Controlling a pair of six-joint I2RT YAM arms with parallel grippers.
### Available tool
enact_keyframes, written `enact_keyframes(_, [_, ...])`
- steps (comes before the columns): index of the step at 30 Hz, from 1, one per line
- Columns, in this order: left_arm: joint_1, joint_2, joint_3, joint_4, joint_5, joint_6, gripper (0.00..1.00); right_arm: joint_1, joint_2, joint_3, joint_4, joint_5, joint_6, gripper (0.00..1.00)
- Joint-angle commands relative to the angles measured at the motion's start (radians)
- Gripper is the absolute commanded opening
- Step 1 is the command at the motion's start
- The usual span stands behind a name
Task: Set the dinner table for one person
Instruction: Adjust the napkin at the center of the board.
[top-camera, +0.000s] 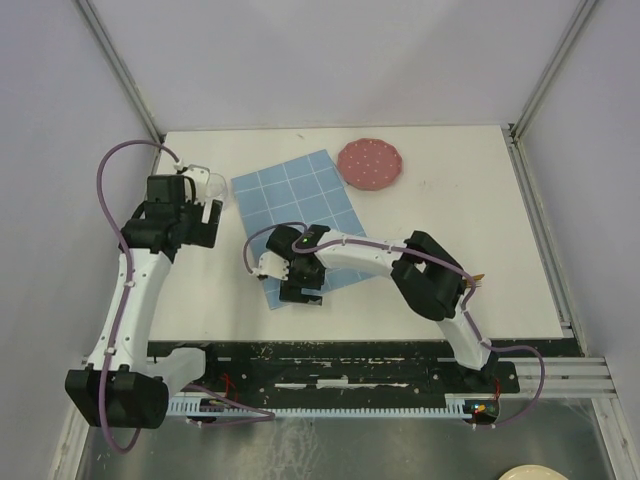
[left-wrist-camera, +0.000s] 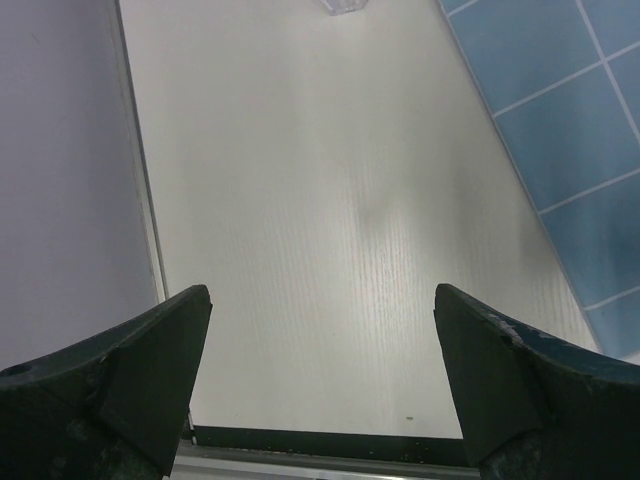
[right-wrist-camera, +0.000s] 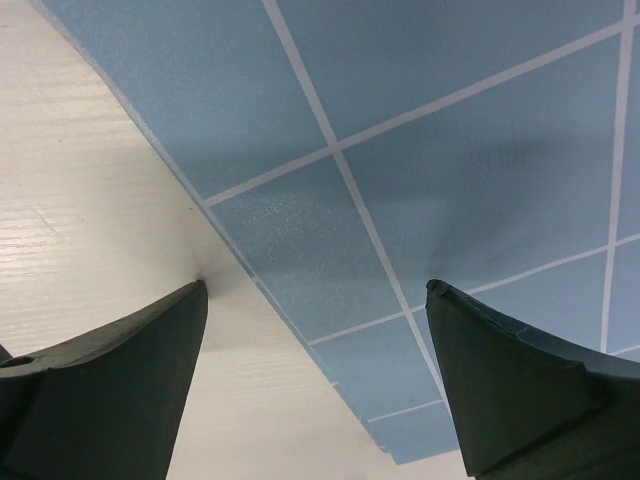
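The matte white dinner table (top-camera: 470, 270) is walled in pale grey, beyond the arm bases. A blue grid placemat (top-camera: 295, 205) and a pink dotted plate (top-camera: 370, 165) are laid on it. The left gripper (left-wrist-camera: 322, 300) and right gripper (right-wrist-camera: 315, 290) are held spread, empty.

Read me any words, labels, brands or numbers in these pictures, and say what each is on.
No text can be read anywhere. The blue grid-patterned cloth placemat bears only white lines, the pink round plate only pale dots, and the matte white rectangular tabletop carries no writing.
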Motion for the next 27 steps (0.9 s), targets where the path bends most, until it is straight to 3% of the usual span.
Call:
enact_keyframes(1, [-0.001, -0.024, 0.069, -0.025, -0.033, 0.067, 0.99, -0.030, 0.063, -0.037, 0.075, -0.101, 0.006, 1.00])
enact_keyframes(17, [-0.001, -0.036, 0.152, -0.078, -0.086, 0.093, 0.99, -0.071, 0.124, -0.110, 0.069, -0.189, 0.029, 0.95])
enact_keyframes(19, [0.000, -0.035, 0.155, -0.077, -0.089, 0.096, 0.99, -0.071, 0.130, -0.114, 0.070, -0.188, 0.032, 0.80])
enact_keyframes(25, [-0.001, -0.033, 0.172, -0.077, -0.088, 0.093, 0.99, -0.071, 0.129, -0.119, 0.073, -0.183, 0.036, 0.10])
enact_keyframes(27, [-0.001, -0.034, 0.173, -0.077, -0.087, 0.094, 0.99, -0.072, 0.126, -0.120, 0.069, -0.184, 0.033, 0.02])
